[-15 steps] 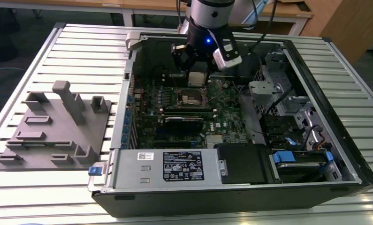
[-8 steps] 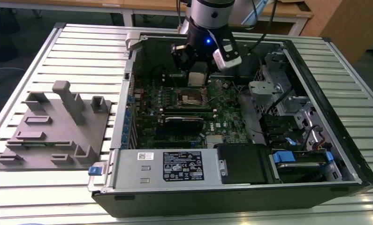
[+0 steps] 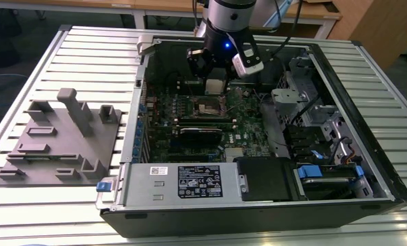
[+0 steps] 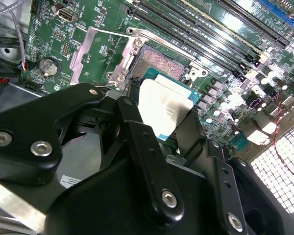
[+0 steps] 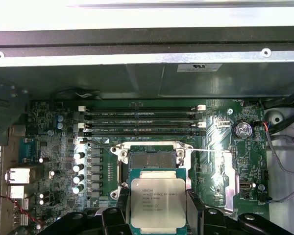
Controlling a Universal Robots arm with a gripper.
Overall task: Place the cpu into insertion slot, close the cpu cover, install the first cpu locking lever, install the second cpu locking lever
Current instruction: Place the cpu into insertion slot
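"One cpu (image 5: 158, 205) is being clamped by the end effector (image 5: 158, 193), is it not?"

"Yes. The fingers (image 5: 120, 210) are being pressed against two opposite edges of the chip, as is being shown in both wrist views."

"Where is it being held?"

"It is being held in the air just above the insertion slot (image 5: 152, 157), not yet seated. The slot's dark contact field is being left uncovered."

"And the cpu cover (image 4: 90, 51)?"

"It is being kept swung open, lying just beside the slot in the second wrist view."

"What is being shown in the exterior view?"

"The end effector is being hung over the green motherboard (image 3: 251, 130) inside the open computer case (image 3: 258, 215). The case is being carried by the slatted desk (image 3: 87, 56), and a grey fixture (image 3: 60, 138) is being carried at the exterior view's left."
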